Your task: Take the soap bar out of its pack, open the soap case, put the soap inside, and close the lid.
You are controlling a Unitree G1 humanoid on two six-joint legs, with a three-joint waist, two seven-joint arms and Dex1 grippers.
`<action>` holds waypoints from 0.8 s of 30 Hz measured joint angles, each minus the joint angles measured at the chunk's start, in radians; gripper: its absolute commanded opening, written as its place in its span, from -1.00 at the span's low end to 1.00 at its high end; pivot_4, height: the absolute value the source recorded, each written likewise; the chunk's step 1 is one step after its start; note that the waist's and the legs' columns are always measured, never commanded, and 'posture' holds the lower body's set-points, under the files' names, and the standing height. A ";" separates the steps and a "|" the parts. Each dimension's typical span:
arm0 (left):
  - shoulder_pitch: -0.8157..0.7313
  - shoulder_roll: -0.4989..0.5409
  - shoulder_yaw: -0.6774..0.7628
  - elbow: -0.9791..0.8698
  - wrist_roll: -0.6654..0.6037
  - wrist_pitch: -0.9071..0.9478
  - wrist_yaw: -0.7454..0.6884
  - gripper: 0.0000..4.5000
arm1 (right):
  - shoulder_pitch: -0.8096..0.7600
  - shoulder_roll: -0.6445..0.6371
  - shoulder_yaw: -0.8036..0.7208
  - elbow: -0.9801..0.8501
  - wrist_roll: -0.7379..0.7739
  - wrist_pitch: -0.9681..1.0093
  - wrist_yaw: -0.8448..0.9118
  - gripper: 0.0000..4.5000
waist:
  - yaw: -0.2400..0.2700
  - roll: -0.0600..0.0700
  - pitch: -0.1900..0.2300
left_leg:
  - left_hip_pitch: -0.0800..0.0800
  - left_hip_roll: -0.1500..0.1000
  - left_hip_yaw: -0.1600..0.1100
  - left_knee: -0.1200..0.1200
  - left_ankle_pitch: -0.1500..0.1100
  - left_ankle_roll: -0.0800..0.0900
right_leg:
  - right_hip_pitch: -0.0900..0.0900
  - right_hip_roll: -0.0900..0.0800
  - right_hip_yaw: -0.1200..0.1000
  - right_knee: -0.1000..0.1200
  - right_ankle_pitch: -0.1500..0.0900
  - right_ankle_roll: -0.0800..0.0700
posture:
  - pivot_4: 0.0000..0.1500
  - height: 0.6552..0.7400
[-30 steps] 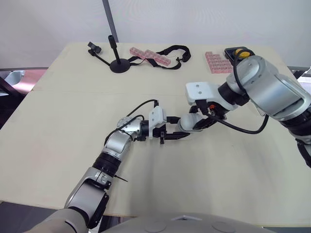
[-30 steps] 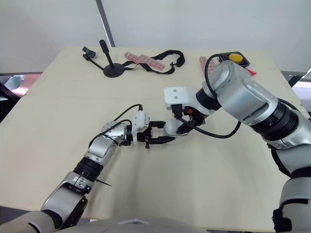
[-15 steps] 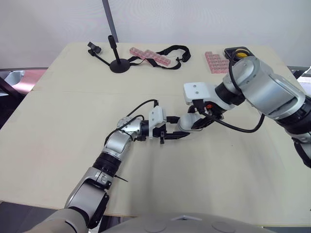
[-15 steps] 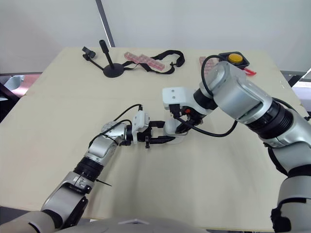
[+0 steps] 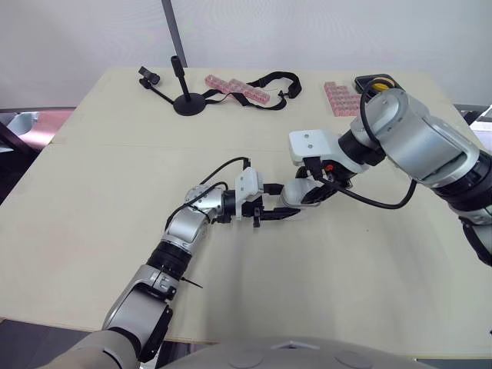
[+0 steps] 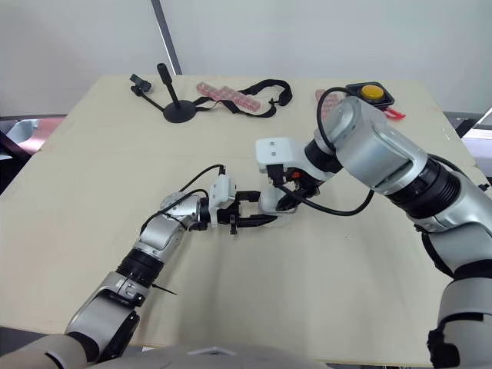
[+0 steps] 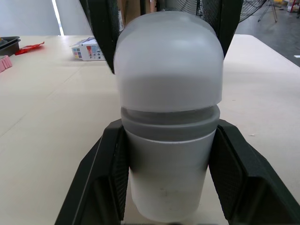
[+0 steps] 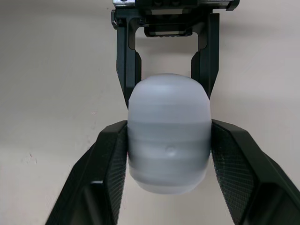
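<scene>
Both our left gripper (image 7: 167, 125) and right gripper (image 8: 168, 125) clenched on frosted white domed plastic soap case (image 7: 168, 70), smooth, grey-banded seam

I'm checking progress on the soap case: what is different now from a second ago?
The right arm swung slightly toward the robot's left, wrist following. Nothing was taken or released: the left gripper and right gripper stayed clamped on the soap case, which kept its place.
</scene>
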 measured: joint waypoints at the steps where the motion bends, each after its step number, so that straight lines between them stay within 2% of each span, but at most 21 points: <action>1: 0.000 0.000 0.000 0.000 0.000 0.000 0.000 -0.17 | 0.000 -0.001 0.003 0.004 -0.002 -0.001 0.000 0.84 | 0.000 0.000 0.000 | 0.000 0.000 0.000 0.000 0.000 0.000 | 0.000 0.000 0.000 0.000 0.000 0.000 | 1.00 0.39; 2: 0.000 0.000 0.000 0.000 0.000 -0.001 -0.001 -0.17 | 0.000 -0.002 0.005 0.005 -0.002 -0.002 0.000 0.99 | 0.000 0.000 0.000 | 0.000 0.000 0.000 0.000 0.000 0.000 | 0.000 0.000 0.000 0.000 0.000 0.000 | 1.00 0.39; 13: 0.000 -0.001 0.000 0.000 0.002 -0.001 -0.001 -0.17 | 0.001 -0.015 0.003 0.004 -0.001 -0.034 -0.002 0.99 | 0.000 0.000 0.000 | 0.000 0.000 0.000 0.000 0.000 0.000 | 0.000 0.000 0.000 0.000 0.000 0.000 | 1.00 0.39; 19: 0.001 -0.002 -0.003 -0.002 0.002 -0.002 -0.001 -0.17 | 0.063 -0.093 -0.075 -0.040 0.044 0.006 0.007 0.99 | 0.005 0.000 0.000 | 0.000 0.000 0.000 0.000 0.000 0.000 | 0.000 0.000 0.000 0.000 0.000 0.000 | 1.00 0.39; 24: 0.004 0.002 -0.003 -0.007 0.002 -0.001 -0.002 -0.17 | 0.169 -0.217 -0.178 -0.089 0.103 0.039 0.015 0.99 | 0.010 -0.001 0.000 | 0.000 0.000 0.000 0.000 0.000 0.000 | 0.001 0.001 0.002 -0.002 0.000 0.000 | 1.00 0.39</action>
